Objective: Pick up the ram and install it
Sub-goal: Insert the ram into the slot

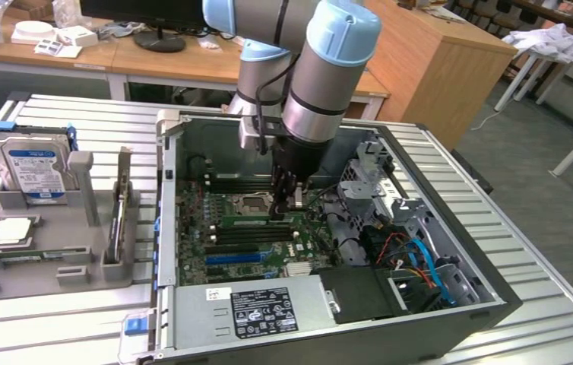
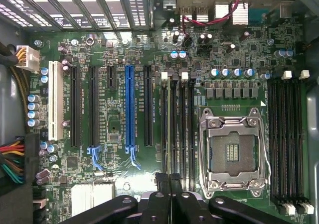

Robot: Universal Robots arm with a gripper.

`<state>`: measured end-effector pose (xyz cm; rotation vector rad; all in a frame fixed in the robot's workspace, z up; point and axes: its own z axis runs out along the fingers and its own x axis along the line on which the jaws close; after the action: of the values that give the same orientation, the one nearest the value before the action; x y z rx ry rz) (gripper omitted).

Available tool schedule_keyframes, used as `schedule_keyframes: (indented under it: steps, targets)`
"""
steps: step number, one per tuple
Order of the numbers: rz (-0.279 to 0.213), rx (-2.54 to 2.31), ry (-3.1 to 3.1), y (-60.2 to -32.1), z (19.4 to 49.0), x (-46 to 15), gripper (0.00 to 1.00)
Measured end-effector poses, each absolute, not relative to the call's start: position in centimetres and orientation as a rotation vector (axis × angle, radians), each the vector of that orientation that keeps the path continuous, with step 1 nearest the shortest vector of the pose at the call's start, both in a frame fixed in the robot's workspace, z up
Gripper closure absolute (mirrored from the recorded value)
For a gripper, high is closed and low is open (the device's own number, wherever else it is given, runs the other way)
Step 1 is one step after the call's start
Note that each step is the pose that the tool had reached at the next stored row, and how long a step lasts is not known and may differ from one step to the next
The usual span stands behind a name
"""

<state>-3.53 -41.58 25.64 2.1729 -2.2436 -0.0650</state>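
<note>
The ram (image 2: 173, 129) shows edge-on as a thin pale strip standing in the second of the memory slots beside the processor socket (image 2: 232, 152). In the exterior view it is a green strip (image 1: 256, 221) on the motherboard inside the open computer case (image 1: 489, 296). My gripper (image 2: 169, 180) is shut, its two black fingers pressed together with the ram between them. The fingertips (image 1: 292, 204) hold one end of the ram.
A grey fixture (image 1: 53, 266) at the exterior view's left holds a hard drive (image 1: 35, 163) and a square silver chip (image 1: 10, 230). Inside the case are the power supply (image 1: 256, 308), coloured cables (image 1: 419, 258) and a drive cage (image 1: 373, 179) close to the arm.
</note>
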Motion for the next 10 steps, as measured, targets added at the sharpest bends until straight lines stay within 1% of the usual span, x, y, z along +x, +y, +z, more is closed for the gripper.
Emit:
schedule_keyframes:
  steps: [10]
  targets:
    - [-0.06,2.176,-2.246,-41.57,25.63,-3.84,0.88]
